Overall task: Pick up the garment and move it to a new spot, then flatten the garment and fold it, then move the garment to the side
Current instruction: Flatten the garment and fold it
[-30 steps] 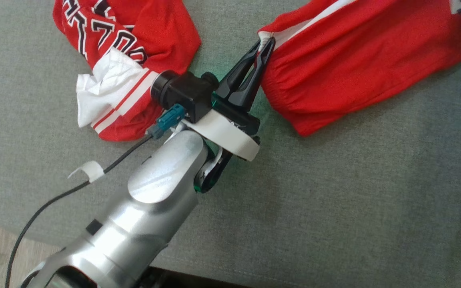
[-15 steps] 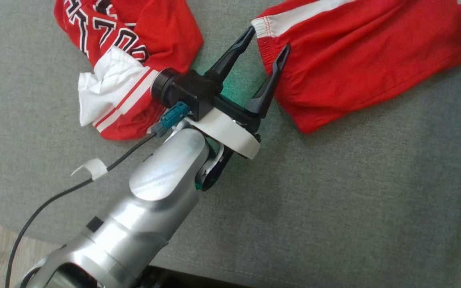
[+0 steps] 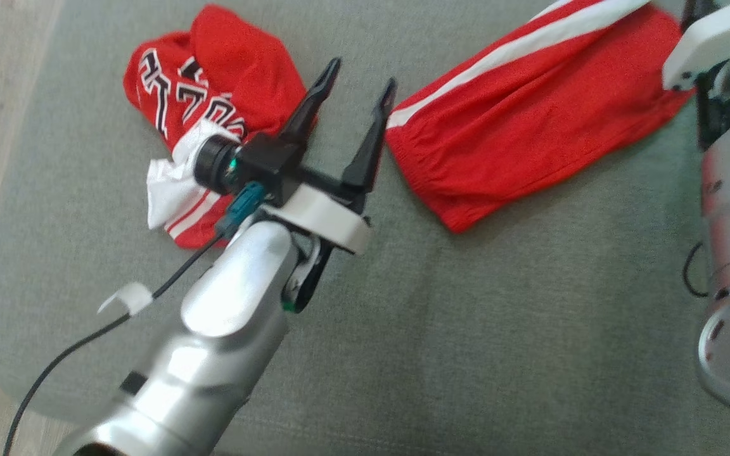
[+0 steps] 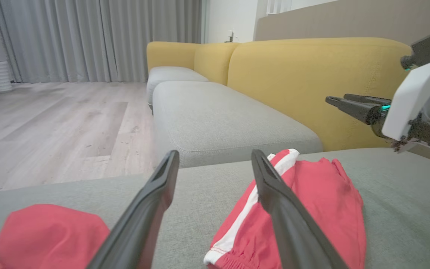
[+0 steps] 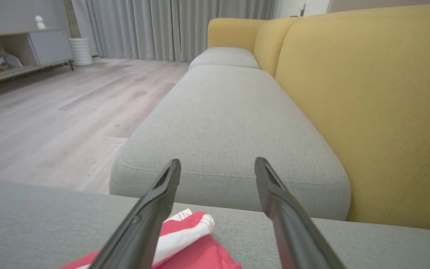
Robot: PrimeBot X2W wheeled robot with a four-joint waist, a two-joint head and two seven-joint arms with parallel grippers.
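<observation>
Garment (image 3: pixel 517 120) just beside wide-open left gripper (image 3: pixel 363 72), unheld; right gripper (image 5: pixel 218 161) also apart.

The garment (image 3: pixel 530 120) is red with a white stripe, the cushion (image 3: pixel 498 329) grey-green, the sofa back (image 4: pixel 312 82) yellow.

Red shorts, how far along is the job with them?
The red shorts lie fairly flat on the grey cushion, so placing looks done. Nothing is in hand: left end effector and right end effector both stand open. Folding and moving them aside appear left.
</observation>
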